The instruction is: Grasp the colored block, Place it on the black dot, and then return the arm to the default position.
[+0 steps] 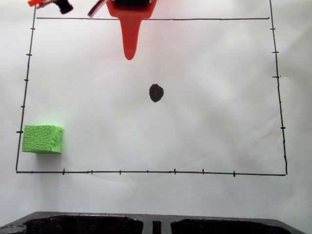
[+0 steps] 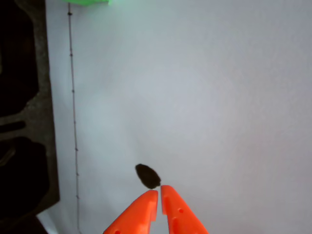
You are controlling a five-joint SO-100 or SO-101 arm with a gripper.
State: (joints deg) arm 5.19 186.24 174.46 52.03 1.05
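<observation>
The green cube [image 1: 43,139] with a pebbled surface sits on the white paper at the lower left of the fixed view, just inside the drawn border; its edge [image 2: 87,2] peeks in at the top of the wrist view. The black dot [image 1: 156,92] lies bare near the paper's middle, and shows just beyond the fingertips in the wrist view [image 2: 147,175]. My orange gripper [image 1: 129,54] hangs at the top centre of the fixed view, far from the cube. In the wrist view the gripper [image 2: 159,191] has its two tips together, holding nothing.
A thin black border line with tick marks [image 1: 146,171] frames the paper. A black moulded tray [image 1: 156,224] runs along the bottom edge of the fixed view and along the left side of the wrist view [image 2: 24,122]. A small black camera and cables [image 1: 63,6] sit at the top left.
</observation>
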